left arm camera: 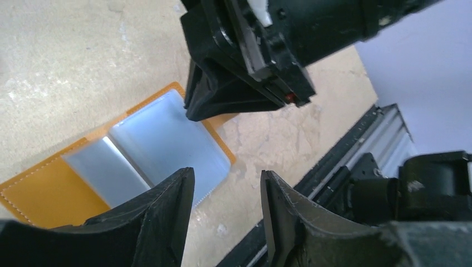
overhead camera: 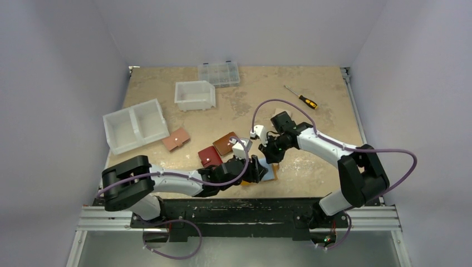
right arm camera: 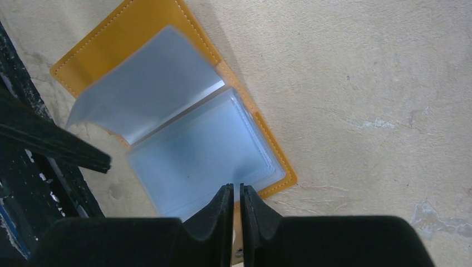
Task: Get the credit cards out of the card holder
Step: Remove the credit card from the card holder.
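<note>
Mustard-yellow card holder (right arm camera: 139, 33) lies open on surface (right arm camera: 362, 83), near its front edge, between both claws.
Pale blue clear sleeves (right arm camera: 195, 161) inside, one lifted; left claw (left arm camera: 227, 177) open, empty, hovering just beside it; right claw (right arm camera: 236, 190) almost closed, tips at holder's rim, pinch unclear.

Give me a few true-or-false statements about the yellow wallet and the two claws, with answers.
1. The card holder lies open on the table. True.
2. The left gripper is clamped shut. False: its fingers stand apart with nothing between them.
3. The right gripper has its fingers almost together at the edge of the bluish sleeves. True.
4. A gripper holds the screwdriver. False: it lies alone on the table, far from both.
</note>
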You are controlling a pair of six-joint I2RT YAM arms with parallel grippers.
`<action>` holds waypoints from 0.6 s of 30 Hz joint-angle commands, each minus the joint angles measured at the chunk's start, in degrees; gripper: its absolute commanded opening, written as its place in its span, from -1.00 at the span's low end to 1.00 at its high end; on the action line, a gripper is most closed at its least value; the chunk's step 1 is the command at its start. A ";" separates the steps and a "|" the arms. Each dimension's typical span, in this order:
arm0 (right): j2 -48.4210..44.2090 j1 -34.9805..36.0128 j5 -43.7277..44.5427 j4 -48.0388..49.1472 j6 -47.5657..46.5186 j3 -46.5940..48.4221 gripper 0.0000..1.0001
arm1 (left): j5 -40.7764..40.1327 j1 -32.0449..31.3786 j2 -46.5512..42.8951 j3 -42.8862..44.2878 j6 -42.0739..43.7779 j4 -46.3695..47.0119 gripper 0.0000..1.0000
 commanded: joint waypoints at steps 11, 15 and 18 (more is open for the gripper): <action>1.31 0.05 2.57 0.56 1.20 0.50 -0.89 | -10.92 -0.25 6.78 1.01 -3.45 -4.75 -0.29; 2.58 0.06 1.81 0.15 1.29 0.83 -0.96 | -10.21 -0.25 7.52 0.04 -3.85 -2.92 -0.34; 2.80 0.20 0.02 -0.18 1.29 1.04 -1.00 | -9.21 -0.22 8.43 -0.51 -4.10 -1.46 -0.37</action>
